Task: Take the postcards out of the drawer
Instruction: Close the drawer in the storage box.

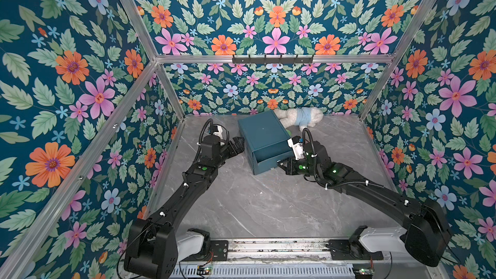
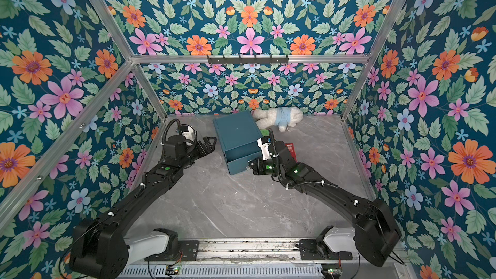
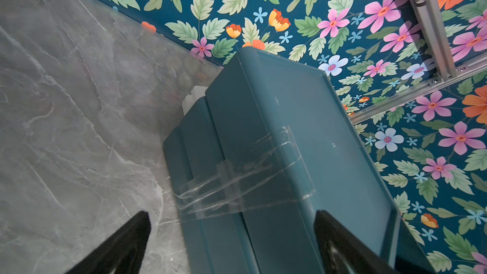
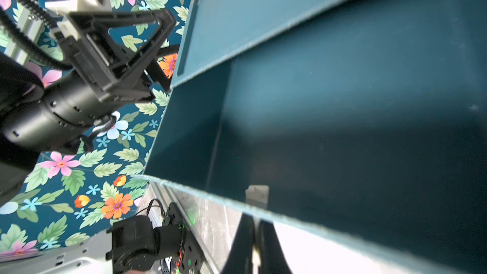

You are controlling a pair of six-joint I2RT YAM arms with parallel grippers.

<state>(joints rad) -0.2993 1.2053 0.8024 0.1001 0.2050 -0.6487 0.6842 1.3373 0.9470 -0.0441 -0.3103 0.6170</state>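
Postcards show only in part: one red card with pale print (image 2: 291,148) lies flat on the grey marble-patterned tabletop (image 1: 255,205), just right of the teal rectangular drawer box (image 1: 264,135) and partly hidden behind the right arm. It appears in a top view only. The right arm reaches in from the near rail with its elbow out to the side and its forearm low, its wrist turned toward the box's front. There the right gripper (image 1: 279,164) is pinched tight at the front rim of the pulled-out teal drawer (image 4: 184,133). A small pale tab (image 4: 257,193) stands in line with its fingers; whether this is a card I cannot tell. The left arm stretches forward and inward, wrist level, to the box's left side. The left gripper (image 2: 213,144) is spread wide, one finger over the tabletop, one over the box's top, near a band of clear tape (image 3: 245,180). A white plush toy in a light-blue wrap (image 1: 298,118) lies behind the box.
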